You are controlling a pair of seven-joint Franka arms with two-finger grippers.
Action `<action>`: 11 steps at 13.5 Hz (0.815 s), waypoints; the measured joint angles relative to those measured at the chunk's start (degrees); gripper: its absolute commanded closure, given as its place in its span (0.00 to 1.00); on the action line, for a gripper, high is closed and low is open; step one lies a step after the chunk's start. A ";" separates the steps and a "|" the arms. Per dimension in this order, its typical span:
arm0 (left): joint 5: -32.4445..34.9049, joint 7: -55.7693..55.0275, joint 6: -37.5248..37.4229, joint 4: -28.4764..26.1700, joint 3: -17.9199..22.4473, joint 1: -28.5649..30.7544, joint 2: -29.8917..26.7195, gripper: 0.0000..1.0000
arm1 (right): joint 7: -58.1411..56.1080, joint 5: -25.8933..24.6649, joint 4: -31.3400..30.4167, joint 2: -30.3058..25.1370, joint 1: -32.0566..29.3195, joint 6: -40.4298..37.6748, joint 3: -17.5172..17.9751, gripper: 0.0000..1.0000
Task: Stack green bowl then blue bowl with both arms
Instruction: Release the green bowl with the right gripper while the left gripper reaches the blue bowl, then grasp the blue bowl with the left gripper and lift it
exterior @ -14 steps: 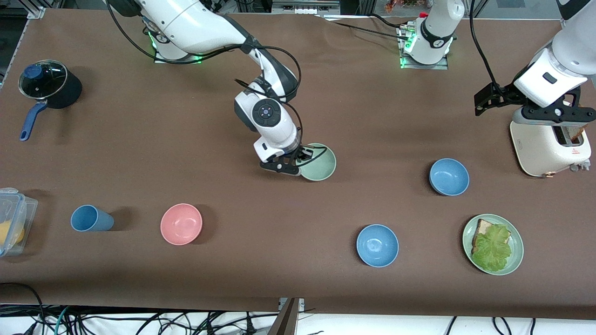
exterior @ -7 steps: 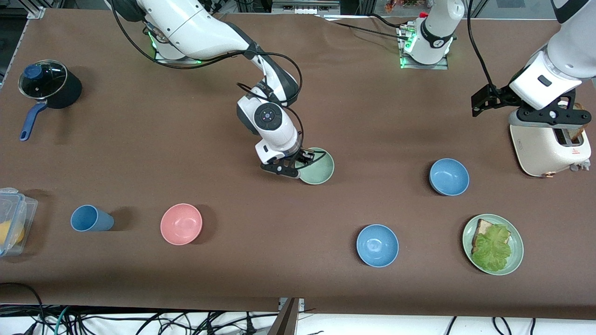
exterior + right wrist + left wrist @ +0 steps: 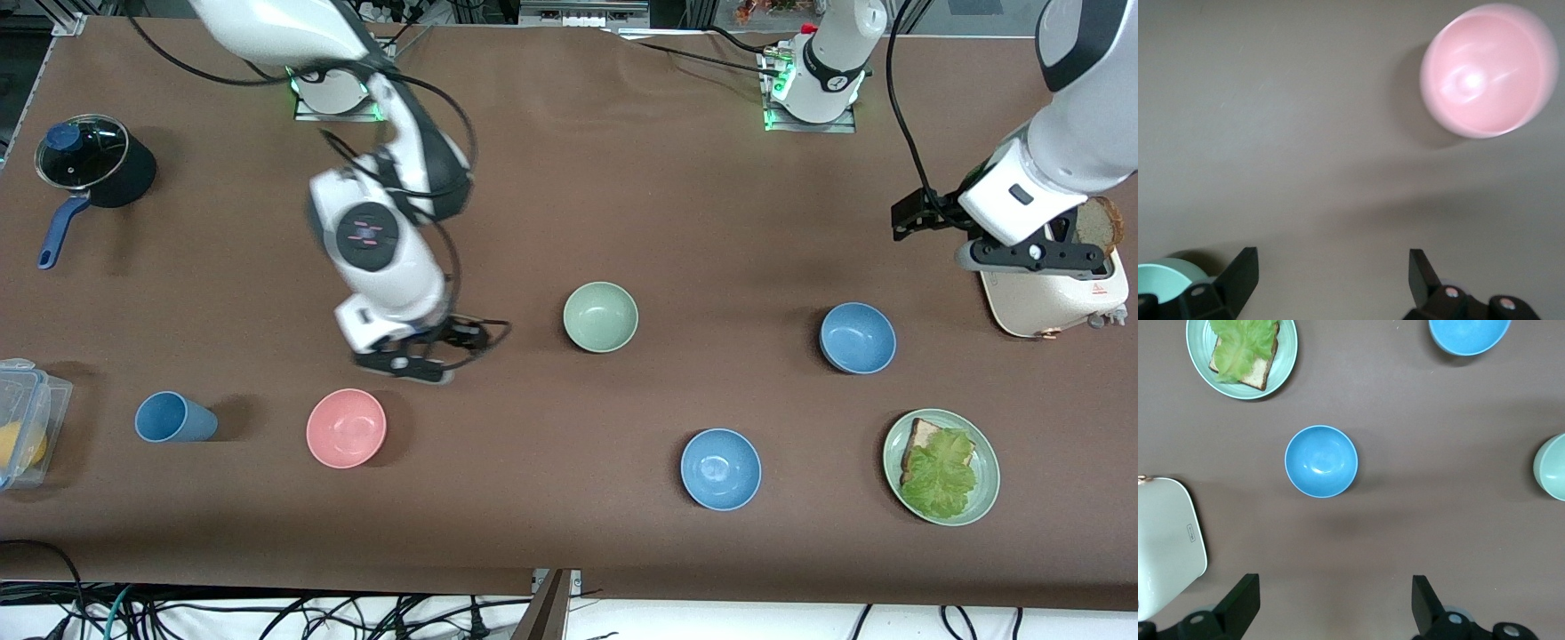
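I take the green bowl (image 3: 601, 316) as my landmark; it sits upright and empty near the middle of the brown table (image 3: 569, 551), and nothing touches it.

Nearest the front camera, and toward the left arm's end from the green bowl, sits one blue bowl (image 3: 721, 468), also upright and empty. Toward the right arm's end, and also nearer the camera than the green bowl, lies a pink bowl (image 3: 346, 428). A second blue bowl (image 3: 857, 338) sits about level with the green bowl, well apart from it toward the left arm's end.

My right gripper (image 3: 418, 360) hangs over bare table between the pink bowl and the green bowl, its two fingers spread wide and holding nothing. My left gripper (image 3: 1022, 258) hovers beside a white toaster (image 3: 1058, 298), over the left arm's end of the table; its wrist camera shows its fingers wide apart and empty, with the second blue bowl (image 3: 1321, 461) below.

I judge the bowls to be light, rigid and glossy, so perhaps slippery, and easy to tip or slide if nudged. The rim looks like the only place to take hold: one finger inside the wall, one outside, pinching gently. The bowls appear equal in size, so they should nest if lowered level.
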 measured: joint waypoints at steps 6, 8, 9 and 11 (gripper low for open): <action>0.31 0.67 1.07 -0.37 0.38 3.93 9.55 0.00 | -19.33 4.61 -4.74 -13.43 -7.60 -11.77 -5.40 0.01; 1.60 2.31 4.98 -0.48 0.39 4.85 14.95 0.00 | -22.56 4.71 -7.40 -18.35 -7.79 -14.52 -8.36 0.01; 1.76 3.87 7.78 -0.50 0.42 5.34 17.48 0.00 | -23.49 4.71 -8.35 -20.22 -8.07 -15.79 -9.07 0.01; 1.93 8.05 13.31 -0.57 0.49 7.17 21.96 0.00 | -24.10 4.71 -9.51 -22.48 -9.51 -17.35 -8.70 0.01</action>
